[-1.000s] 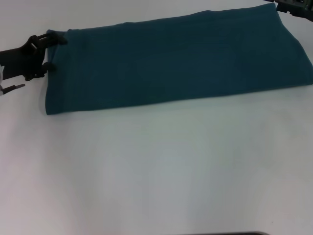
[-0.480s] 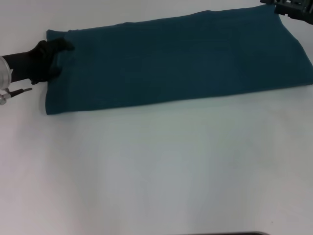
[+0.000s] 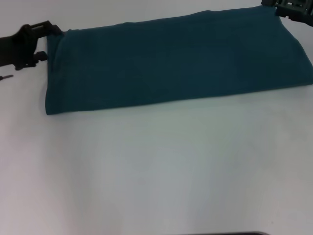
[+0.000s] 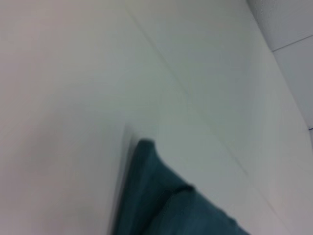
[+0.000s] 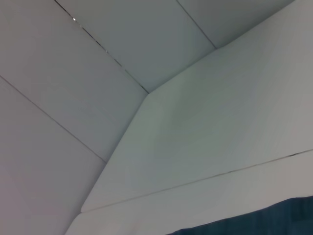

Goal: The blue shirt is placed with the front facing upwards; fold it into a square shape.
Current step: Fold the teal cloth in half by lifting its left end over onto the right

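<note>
You have the blue shirt (image 3: pixel 176 61) lying across the far half of the white bench (image 3: pixel 156 171), already folded into a long, soft band. Its matte teal cotton shows only the plain side, with shallow creases and a slightly rounded fold along the near edge. The band runs a little tilted, its right end farther from you than its left.

Your left gripper (image 3: pixel 46 41) sits at the shirt's far-left corner, hovering above the cloth edge. Half a second ago it was reaching over the corner onto the fabric; now it has drawn back to the edge and sits a little farther off. Its fingers look spread apart with nothing between them, though the dark parts blur together there.

Your right gripper (image 3: pixel 288 7) hangs at the far-right corner, mostly cut off by the frame, so you cannot tell how its fingers stand.

The left wrist view catches only a folded shirt corner (image 4: pixel 161 196) on the bench.
</note>
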Tool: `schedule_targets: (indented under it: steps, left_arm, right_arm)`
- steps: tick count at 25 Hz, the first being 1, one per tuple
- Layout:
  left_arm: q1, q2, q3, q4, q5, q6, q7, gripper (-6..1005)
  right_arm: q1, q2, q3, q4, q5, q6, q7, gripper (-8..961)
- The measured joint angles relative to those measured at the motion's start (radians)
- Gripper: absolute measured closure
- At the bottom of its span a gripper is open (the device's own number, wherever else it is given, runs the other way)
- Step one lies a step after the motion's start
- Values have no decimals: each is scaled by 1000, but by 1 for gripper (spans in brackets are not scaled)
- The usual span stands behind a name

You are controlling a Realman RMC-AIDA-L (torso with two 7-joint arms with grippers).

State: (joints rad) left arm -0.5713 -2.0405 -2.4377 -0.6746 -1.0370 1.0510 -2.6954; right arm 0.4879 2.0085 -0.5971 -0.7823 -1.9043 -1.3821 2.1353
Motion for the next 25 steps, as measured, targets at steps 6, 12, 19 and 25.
schedule_targets:
  steps: [6, 12, 19, 25]
  left_arm:
    - [-18, 74, 65, 18, 21, 87, -1, 127]
    - [-56, 122, 89, 4, 59, 210, 59, 128]
    - [-136, 166, 90, 15, 193, 274, 58, 128]
    - [-123, 91, 79, 19, 254, 113, -89, 128]
  right_arm:
    - [0, -1, 0, 0, 0, -4, 0, 9]
    - [3, -6, -6, 0, 0, -3, 0, 8]
    - [0, -4, -8, 0, -1, -2, -3, 8]
    - [-3, -2, -5, 4, -1, 3, -4, 9]
